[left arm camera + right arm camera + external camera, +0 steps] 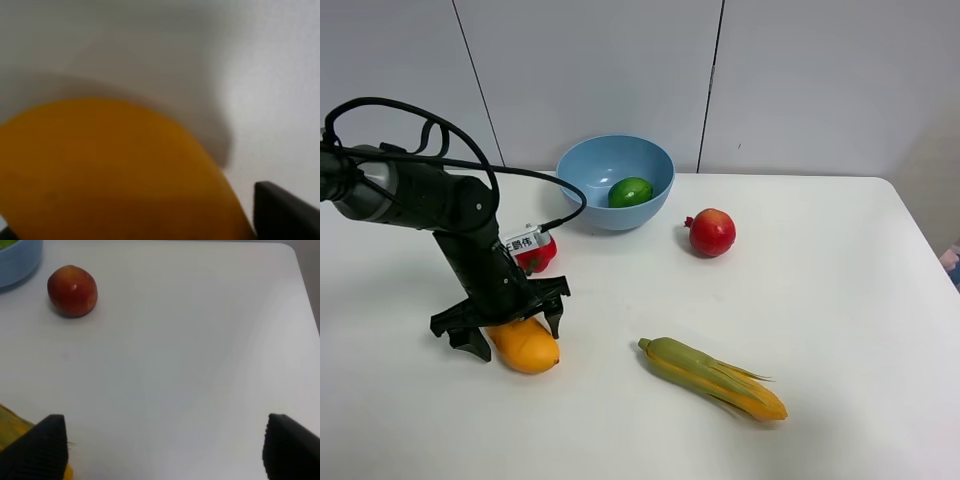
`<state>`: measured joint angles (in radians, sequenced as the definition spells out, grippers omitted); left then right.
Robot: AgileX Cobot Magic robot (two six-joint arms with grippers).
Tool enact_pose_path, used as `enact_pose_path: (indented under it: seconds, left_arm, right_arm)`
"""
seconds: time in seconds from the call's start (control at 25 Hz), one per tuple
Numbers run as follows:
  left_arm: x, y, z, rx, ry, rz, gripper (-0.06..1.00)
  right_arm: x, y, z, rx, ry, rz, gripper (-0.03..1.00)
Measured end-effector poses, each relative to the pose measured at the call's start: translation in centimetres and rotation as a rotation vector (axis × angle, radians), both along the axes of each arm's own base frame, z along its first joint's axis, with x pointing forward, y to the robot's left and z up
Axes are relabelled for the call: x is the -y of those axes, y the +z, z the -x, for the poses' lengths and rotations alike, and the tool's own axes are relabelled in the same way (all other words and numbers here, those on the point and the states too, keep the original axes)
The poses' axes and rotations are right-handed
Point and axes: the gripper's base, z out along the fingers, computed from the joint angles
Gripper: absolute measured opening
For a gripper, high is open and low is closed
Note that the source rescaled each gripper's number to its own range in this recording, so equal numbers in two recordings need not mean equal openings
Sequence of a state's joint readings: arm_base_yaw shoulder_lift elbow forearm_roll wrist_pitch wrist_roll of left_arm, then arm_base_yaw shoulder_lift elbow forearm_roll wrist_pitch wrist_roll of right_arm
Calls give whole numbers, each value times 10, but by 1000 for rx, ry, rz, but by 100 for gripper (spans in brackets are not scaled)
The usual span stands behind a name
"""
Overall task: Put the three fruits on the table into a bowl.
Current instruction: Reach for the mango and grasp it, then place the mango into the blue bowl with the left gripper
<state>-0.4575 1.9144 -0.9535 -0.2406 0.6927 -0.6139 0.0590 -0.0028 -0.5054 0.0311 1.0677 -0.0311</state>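
Left claw: left gripper [512,335] was low over the oval orange-yellow mango [525,348], jaws about half open, one black finger on each side of it. Couldn't tell whether either finger touched the fruit.
Left wrist view: blurred mango [110,175] filled the lower left of the picture; one dark fingertip [282,212] showed just beside its edge.
Mango: lay on the large flat white table [820,330], front-left, well apart from the bowl.
Bowl: round, deep light-blue plastic bowl [610,215] stood at the back of the table, near the wall.
Lime: round green lime [630,191] sat inside the bowl, towards its right side.
Pomegranate: round red pomegranate [711,232] sat on the table just to the right of the bowl, not touching it; also seen in the right wrist view [72,291] beside the bowl's edge [15,265].
Right claw: right gripper [162,450] had its jaws partly open above bare tabletop, nothing between them. It was out of the high view.
Clutter: red bell pepper [538,258] sat right behind the left arm, between the mango and the bowl, partly hidden by the wrist and its white label [523,241].
Clutter 2: yellow-green corn cob [715,378] lay at front centre, to the right of the mango and apart from it; its husk [7,422] showed next to one right finger.
Cable: black cable [420,130] looped over the left arm.
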Motion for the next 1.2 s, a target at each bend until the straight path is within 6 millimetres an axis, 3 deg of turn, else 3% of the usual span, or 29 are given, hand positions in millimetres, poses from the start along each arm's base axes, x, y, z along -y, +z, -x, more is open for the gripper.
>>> enact_pose_path:
  seconds: [0.04, 0.08, 0.6, 0.72, 1.08, 1.2]
  left_arm:
    - [0, 0, 0, 1, 1, 0, 12]
    - [0, -1, -1, 4, 1, 1, 0]
    - [-2, 5, -5, 62, -44, -17, 0]
    - [-2, 31, -19, 156, -59, 0, 0]
    - [16, 167, -95, 636, -210, -8, 0]
    - [26, 182, -119, 719, -284, -14, 0]
  right_arm:
    - [0, 0, 0, 0, 0, 0, 39]
    - [0, 0, 0, 0, 0, 0, 39]
    - [0, 0, 0, 0, 0, 0, 39]
    - [0, 0, 0, 0, 0, 0, 39]
    - [0, 0, 0, 0, 0, 0, 39]
    - [0, 0, 0, 0, 0, 0, 39]
